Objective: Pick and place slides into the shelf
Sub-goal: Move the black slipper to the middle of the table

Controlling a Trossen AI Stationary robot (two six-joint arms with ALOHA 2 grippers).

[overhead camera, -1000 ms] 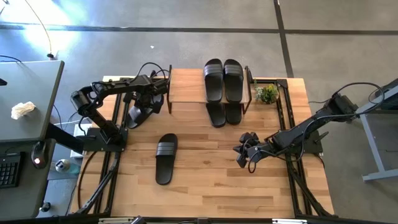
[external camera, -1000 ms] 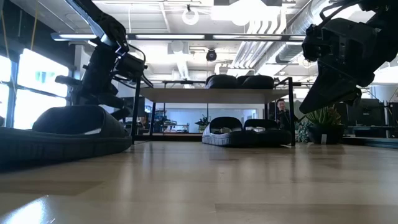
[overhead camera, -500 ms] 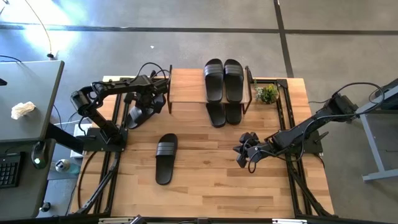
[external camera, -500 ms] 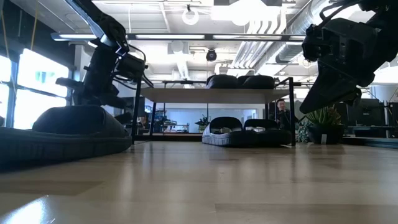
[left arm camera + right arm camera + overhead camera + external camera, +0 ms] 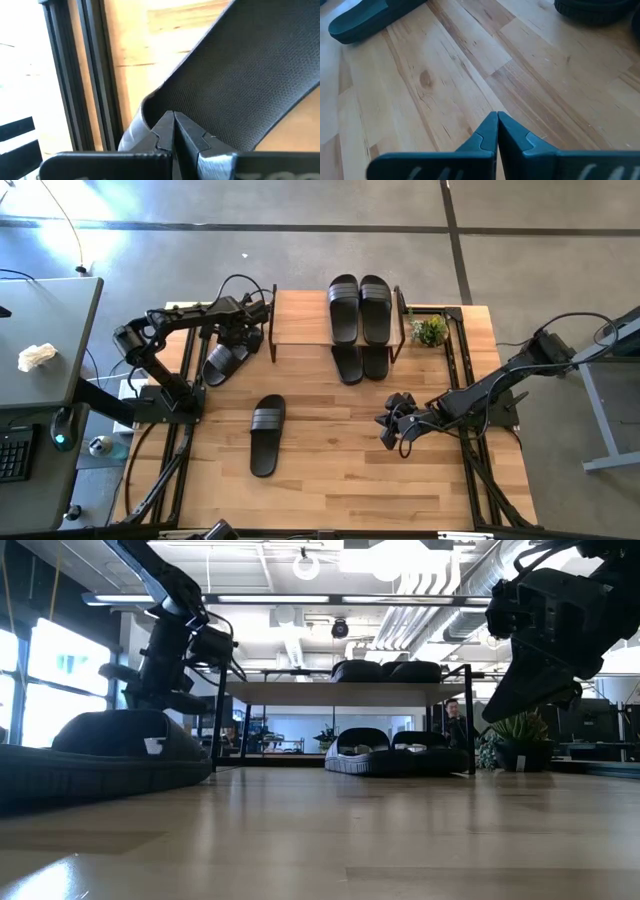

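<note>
A black slide lies slantwise on the table by the shelf's left legs; my left gripper is over its far end, shut. The shelf carries two slides on its top board, and two more stick out from beneath it. Another slide lies strap up on the table's near middle. My right gripper hangs shut above bare wood at the right. My left gripper's shut fingertips stand at the curved rim of the slide's end, slanting down from above. No gap shows between the fingers. Whether they press on the rim or only hover by it, I cannot tell. The slide rests on the table.
A small potted plant stands right of the shelf. Black frame rails run along the table's left side, near the left gripper. A grey side desk is at the far left. A person shows in the room behind.
My left gripper has shifted a little toward the shelf and tipped. The slide below it has turned and now lies flatter, its strap showing from above. My right arm has kept still.
</note>
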